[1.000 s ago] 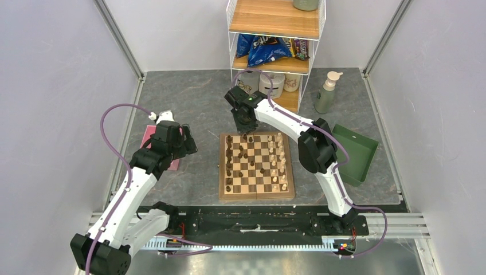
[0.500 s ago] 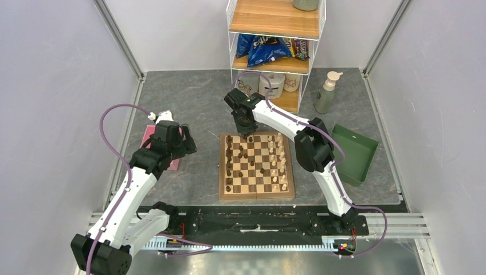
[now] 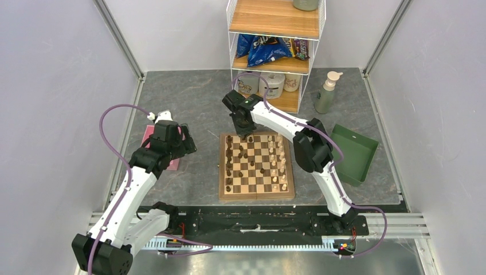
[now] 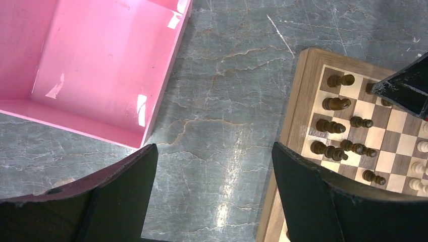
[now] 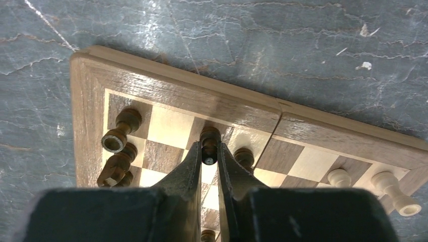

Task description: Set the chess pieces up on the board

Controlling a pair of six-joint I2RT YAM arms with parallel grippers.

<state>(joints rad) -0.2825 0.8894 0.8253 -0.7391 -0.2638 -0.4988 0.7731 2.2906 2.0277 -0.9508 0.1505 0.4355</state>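
The wooden chessboard lies in the middle of the table, with dark brown pieces on its left side and pale cream pieces on its right side. My right gripper is over the board's far left corner. In the right wrist view it is shut on a dark brown piece in the far row, near a dark rook. My left gripper is open and empty above bare table left of the board. In its wrist view it hangs between the pink tray and the board's edge.
A pink tray lies left of the board under my left arm. A green tray lies at the right. A wire shelf with snack bags and cups stands behind the board, and a pump bottle stands beside it.
My right gripper has hardly moved at the board's far edge, still over the far left corner. The left arm has not moved.
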